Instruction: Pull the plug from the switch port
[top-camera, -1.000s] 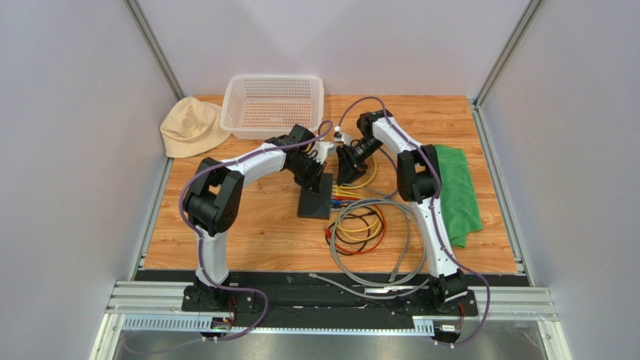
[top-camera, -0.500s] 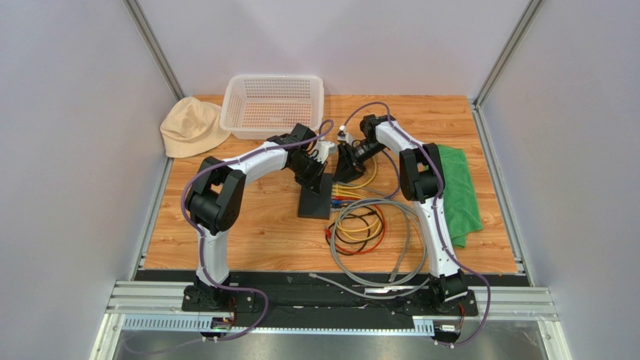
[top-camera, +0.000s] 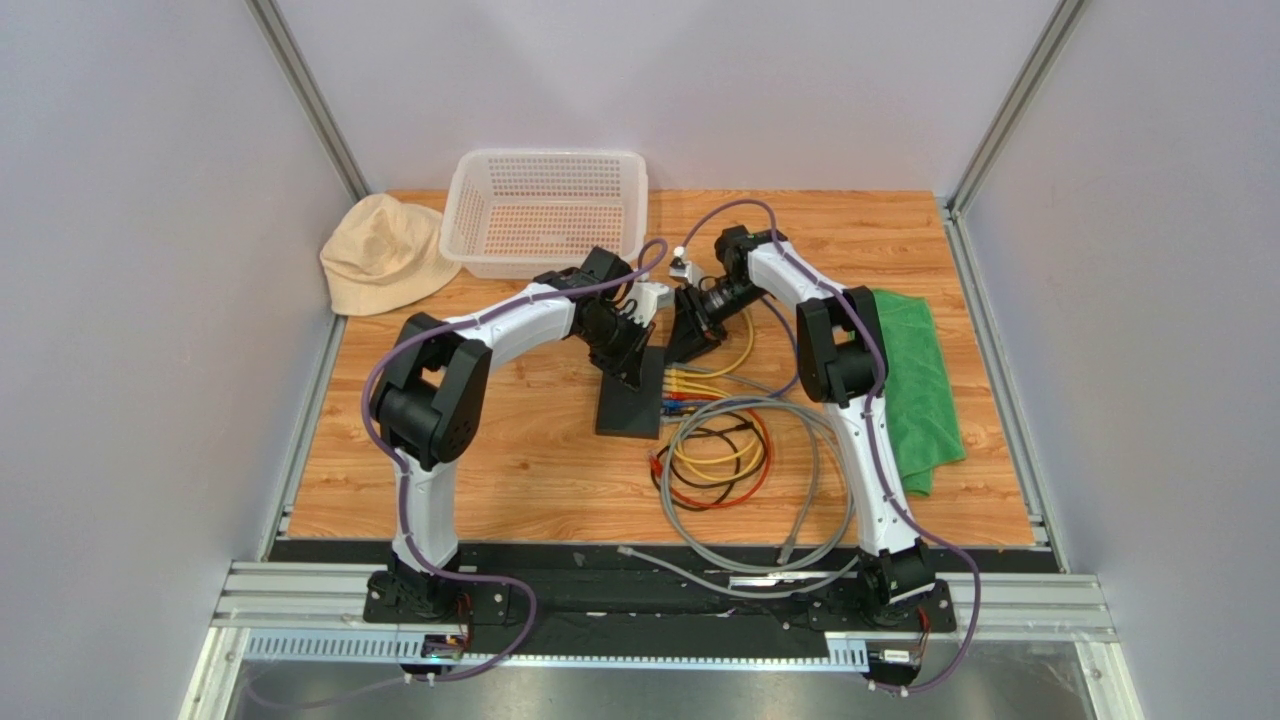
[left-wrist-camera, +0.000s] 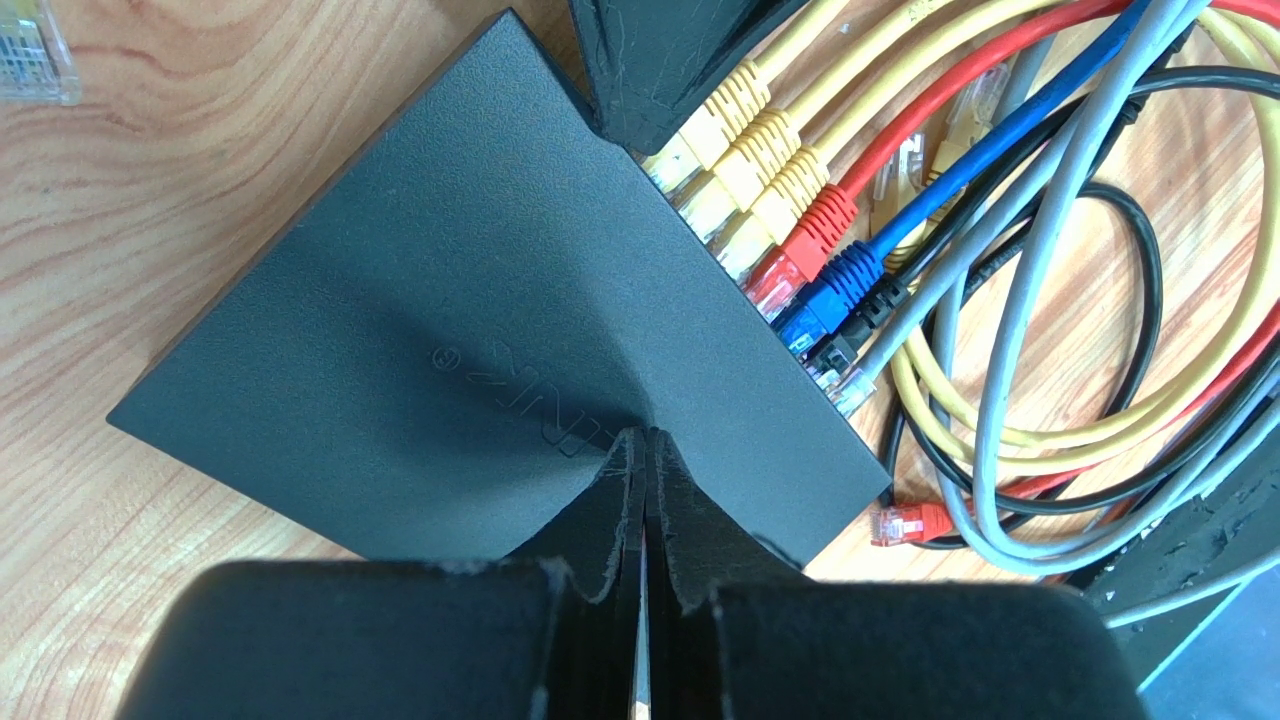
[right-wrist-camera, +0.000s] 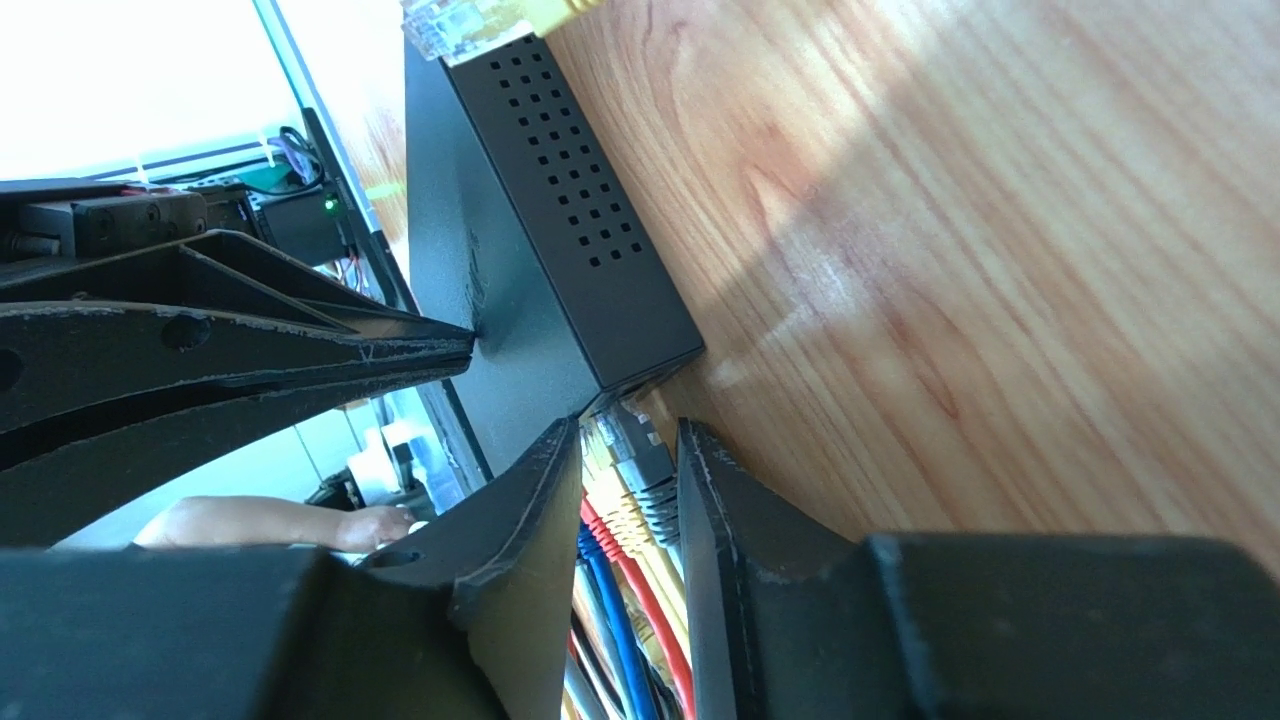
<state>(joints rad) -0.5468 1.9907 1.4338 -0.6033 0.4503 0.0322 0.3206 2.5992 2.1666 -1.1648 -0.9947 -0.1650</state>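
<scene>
Left gripper (left-wrist-camera: 643, 450), fingers pressed together, rests on the switch (left-wrist-camera: 451, 300); right gripper (right-wrist-camera: 631, 432) straddles the end plug (right-wrist-camera: 639, 473)

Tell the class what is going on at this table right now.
A flat matte-black rectangular switch lies on the wooden table. The left gripper, fingers shut, rests its tips on the switch's top. The right gripper straddles the end plug in the row of coloured cable plugs. Whether it pinches that plug is unclear. The plug appears seated in its port.
</scene>
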